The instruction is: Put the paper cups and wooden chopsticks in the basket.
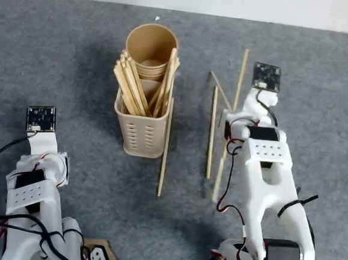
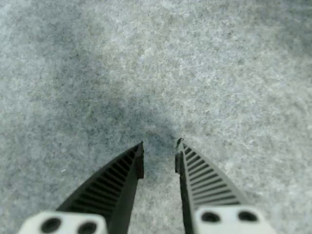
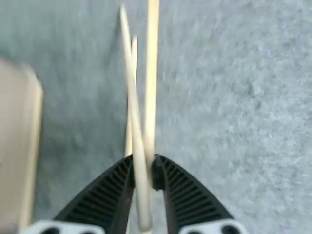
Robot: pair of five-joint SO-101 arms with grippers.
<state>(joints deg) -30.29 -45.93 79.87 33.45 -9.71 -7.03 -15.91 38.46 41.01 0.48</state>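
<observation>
Right gripper (image 3: pixel 143 163) is clamped on one wooden chopstick (image 3: pixel 130 87), judged light, stiff and smooth; hold mid-length against pivoting. Left gripper (image 2: pixel 160 146) is slightly parted and empty.

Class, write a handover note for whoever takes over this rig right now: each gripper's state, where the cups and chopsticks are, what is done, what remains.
Left gripper: open, empty, over bare table.
Right gripper: shut on the held chopstick, beside the basket.
Done: paper cups and a bundle of chopsticks stand in the basket.
Left: loose chopsticks lie on the table right of the basket, plus a stray chopstick alongside it.
</observation>
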